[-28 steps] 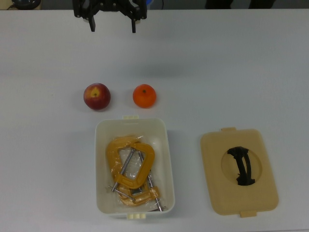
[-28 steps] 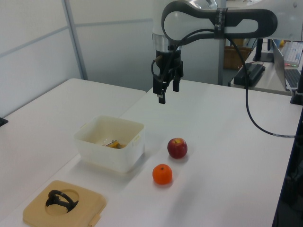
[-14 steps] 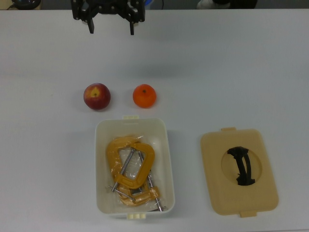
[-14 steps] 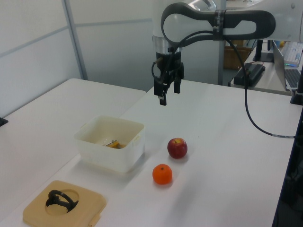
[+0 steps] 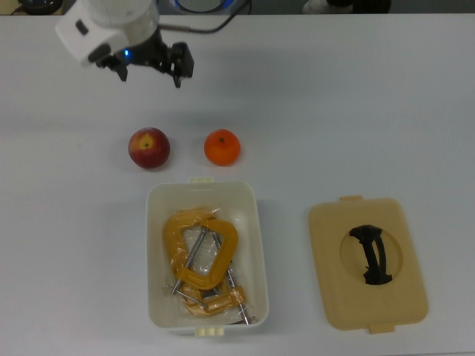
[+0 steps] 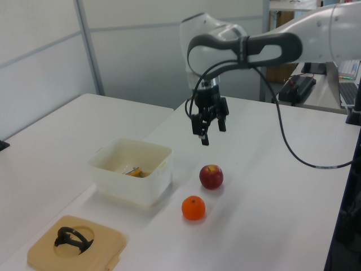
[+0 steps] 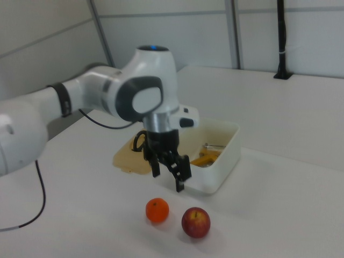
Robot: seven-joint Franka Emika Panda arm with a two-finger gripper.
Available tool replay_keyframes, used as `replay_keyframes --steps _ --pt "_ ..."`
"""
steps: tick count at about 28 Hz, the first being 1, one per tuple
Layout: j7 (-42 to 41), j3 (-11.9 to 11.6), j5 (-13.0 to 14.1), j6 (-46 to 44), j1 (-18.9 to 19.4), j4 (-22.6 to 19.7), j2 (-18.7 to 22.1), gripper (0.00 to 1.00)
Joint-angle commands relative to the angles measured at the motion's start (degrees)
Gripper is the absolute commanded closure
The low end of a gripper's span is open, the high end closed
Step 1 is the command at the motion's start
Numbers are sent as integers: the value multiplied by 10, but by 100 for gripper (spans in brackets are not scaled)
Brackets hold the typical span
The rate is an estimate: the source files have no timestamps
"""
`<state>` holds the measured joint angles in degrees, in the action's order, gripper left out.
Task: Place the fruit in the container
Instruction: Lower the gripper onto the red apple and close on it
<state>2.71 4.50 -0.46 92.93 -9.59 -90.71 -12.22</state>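
Above apple (image 6: 211,176): gripper (image 6: 213,132) open, empty.

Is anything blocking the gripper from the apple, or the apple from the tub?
Nothing visible. The open gripper hangs above bare table near the apple. The tub is open, its lid lying aside, though yellow clamps already take up part of the inside.

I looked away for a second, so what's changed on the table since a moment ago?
The gripper has come down and forward toward the apple, open and holding nothing. The apple, mandarin, container with its yellow clamps, and lid have not moved.
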Motion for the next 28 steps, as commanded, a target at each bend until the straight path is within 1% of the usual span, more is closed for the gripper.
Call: replay_keyframes --steps 1,5,8,9,10,15,16,20,21,23,24,25,26,28 --pt "13 -1 -17 28 1 -9 -37 0" --pt "15 -5 -17 74 0 -41 -44 0" --pt "26 -6 -17 88 0 -53 -57 0" --pt "33 -7 -18 92 0 -54 -63 0" --pt "46 -7 -24 105 1 -54 -79 0" --pt "74 -7 -44 136 5 -54 -107 0" --pt "78 -7 -52 145 4 -54 -115 0" --pt "79 -7 -62 155 1 -54 -123 0" --pt "79 -9 -67 155 0 -54 -124 0" --pt "79 -13 -67 155 0 -55 -123 0" --pt "79 -14 -67 155 0 -55 -123 6" --pt "79 -15 -67 155 0 -56 -123 19" --pt "78 -15 -67 155 0 -54 -123 40" --pt "78 -15 -67 155 0 -54 -121 53"
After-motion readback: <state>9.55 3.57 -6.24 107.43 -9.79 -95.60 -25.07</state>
